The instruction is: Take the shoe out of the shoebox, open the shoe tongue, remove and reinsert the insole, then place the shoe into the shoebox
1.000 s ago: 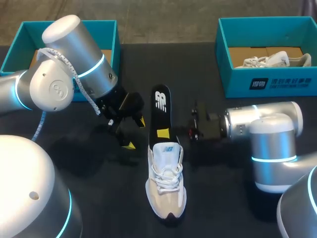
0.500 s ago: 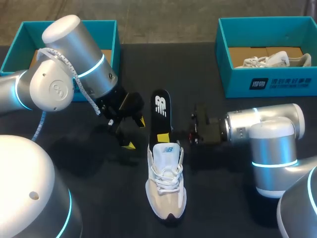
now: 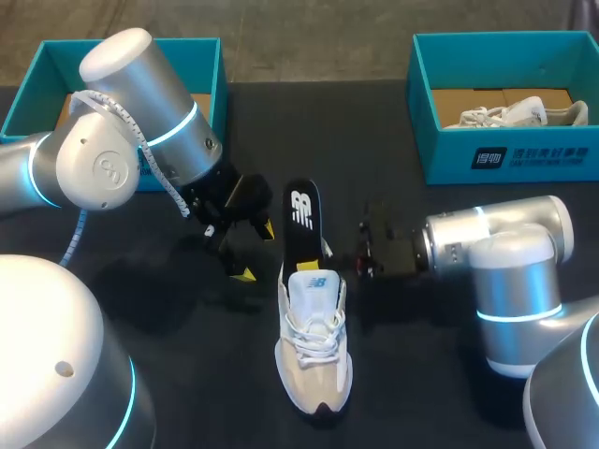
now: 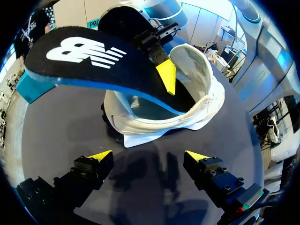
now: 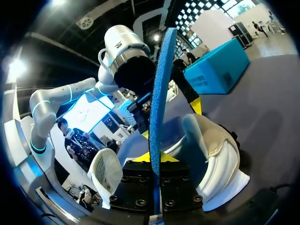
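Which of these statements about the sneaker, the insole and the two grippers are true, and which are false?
1. The right gripper is shut on the black, blue-edged foam insole. True.
2. The left gripper grips the white lace-up sneaker. False: it is open, apart from the sneaker.
3. The insole lies flat on the black table. False: one end is inside the sneaker.
4. The sneaker stands on the table, not in a box. True.
5. The teal cardboard box at right is empty. False: a white shoe lies in it.
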You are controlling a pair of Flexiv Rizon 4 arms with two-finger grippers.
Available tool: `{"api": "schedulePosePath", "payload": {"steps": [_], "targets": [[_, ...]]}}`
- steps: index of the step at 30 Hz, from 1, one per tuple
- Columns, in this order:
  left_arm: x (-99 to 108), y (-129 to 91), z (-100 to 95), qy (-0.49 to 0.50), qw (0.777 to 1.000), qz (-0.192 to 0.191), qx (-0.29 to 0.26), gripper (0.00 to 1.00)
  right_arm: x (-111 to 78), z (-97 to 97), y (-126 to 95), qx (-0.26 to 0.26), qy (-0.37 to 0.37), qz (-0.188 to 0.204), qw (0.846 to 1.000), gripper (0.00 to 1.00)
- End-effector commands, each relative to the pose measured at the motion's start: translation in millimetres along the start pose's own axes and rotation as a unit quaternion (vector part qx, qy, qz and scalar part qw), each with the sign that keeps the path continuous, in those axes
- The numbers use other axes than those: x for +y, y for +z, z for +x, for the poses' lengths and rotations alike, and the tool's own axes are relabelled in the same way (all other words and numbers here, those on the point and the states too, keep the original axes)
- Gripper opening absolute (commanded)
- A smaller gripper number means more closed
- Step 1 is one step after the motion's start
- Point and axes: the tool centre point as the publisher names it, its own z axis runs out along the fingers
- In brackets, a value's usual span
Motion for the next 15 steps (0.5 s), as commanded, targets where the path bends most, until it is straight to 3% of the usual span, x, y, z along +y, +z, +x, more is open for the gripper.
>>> {"api": "schedulePosePath", "payload": {"steps": [1, 11, 13, 15], "targets": [[-0.1, 0.2, 0.3, 0.0, 1.0, -0.001, 0.0, 1.0, -3.4, 1.9, 1.0, -0.001, 0.003, 0.006, 1.0, 0.0], [-0.1, 0.2, 0.3, 0.0, 1.0, -0.001, 0.0, 1.0, -4.5, 3.3, 2.5, 0.004, 0.004, 0.005, 1.0, 0.0], [-0.1, 0.2, 0.3, 0.0, 1.0, -0.001, 0.0, 1.0, -3.5, 3.4, 2.6, 0.004, 0.003, 0.004, 1.0, 0.13], [-0.1, 0.2, 0.3, 0.0, 1.0, -0.001, 0.0, 1.0, -2.2, 3.5, 2.6, 0.004, 0.002, 0.004, 1.0, 0.16]]}}
